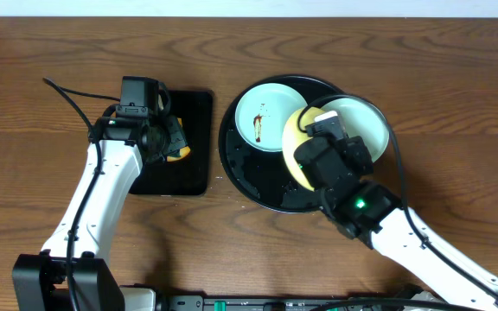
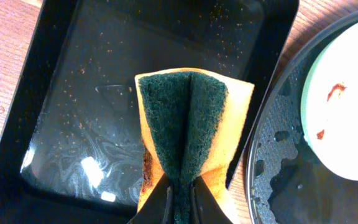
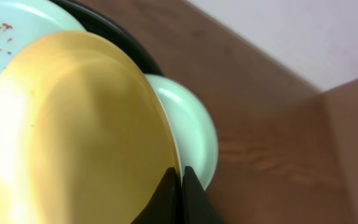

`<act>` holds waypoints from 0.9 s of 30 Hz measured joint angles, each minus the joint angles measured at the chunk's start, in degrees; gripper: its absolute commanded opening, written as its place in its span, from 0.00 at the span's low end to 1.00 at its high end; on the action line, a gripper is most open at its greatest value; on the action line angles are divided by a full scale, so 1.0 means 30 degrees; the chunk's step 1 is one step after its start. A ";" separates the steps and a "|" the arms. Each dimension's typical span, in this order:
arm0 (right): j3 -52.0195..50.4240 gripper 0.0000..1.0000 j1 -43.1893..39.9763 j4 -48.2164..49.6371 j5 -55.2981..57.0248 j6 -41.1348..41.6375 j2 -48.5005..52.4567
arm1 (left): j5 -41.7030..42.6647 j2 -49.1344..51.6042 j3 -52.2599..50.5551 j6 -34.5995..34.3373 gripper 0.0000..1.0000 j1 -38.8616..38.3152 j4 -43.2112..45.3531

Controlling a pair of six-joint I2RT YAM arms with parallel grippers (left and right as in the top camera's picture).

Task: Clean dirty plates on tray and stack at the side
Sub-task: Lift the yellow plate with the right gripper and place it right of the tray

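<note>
Left fingers (image 2: 170, 191) pinch sponge (image 2: 191, 118) over rectangular tray (image 2: 73, 93); right fingers (image 3: 182, 191) clamp yellow plate (image 3: 73, 137) by rim.

A smeared mint plate (image 1: 262, 121) and second mint plate (image 1: 363, 128) lie on the round tray (image 1: 247, 177); the right tool (image 1: 315, 130) holds the yellow plate (image 1: 294, 147) tilted.

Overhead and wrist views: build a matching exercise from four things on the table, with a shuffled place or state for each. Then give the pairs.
1 yellow plate
2 sponge
3 smeared mint plate
4 rectangular tray

A lying on the round tray
B folded, pinched in the left gripper
C wet and speckled
D tilted, rim held by the right gripper

Pairs: 1-D, 2-B, 3-A, 4-C
</note>
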 measured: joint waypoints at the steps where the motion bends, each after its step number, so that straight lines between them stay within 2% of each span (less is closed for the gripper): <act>1: 0.0036 0.01 -0.0321 -0.0291 -0.0466 0.0546 0.0000 | 0.0000 0.0000 0.0000 0.0000 0.08 0.0000 0.0000; 8: 0.2084 0.01 -0.5158 -0.2936 -0.4313 0.2958 -0.0058 | 0.0000 0.0000 0.0000 -0.0007 0.08 0.0000 0.0007; 21: 0.2783 0.01 -1.7894 -0.5697 -1.1555 0.5683 -0.0102 | 0.0000 0.0000 0.0000 0.0000 0.08 0.0000 0.0007; 27: 0.2783 0.01 -2.0997 -0.7184 -1.2845 0.6054 0.1647 | 0.0000 0.0000 0.0000 0.0000 0.08 0.0000 0.0015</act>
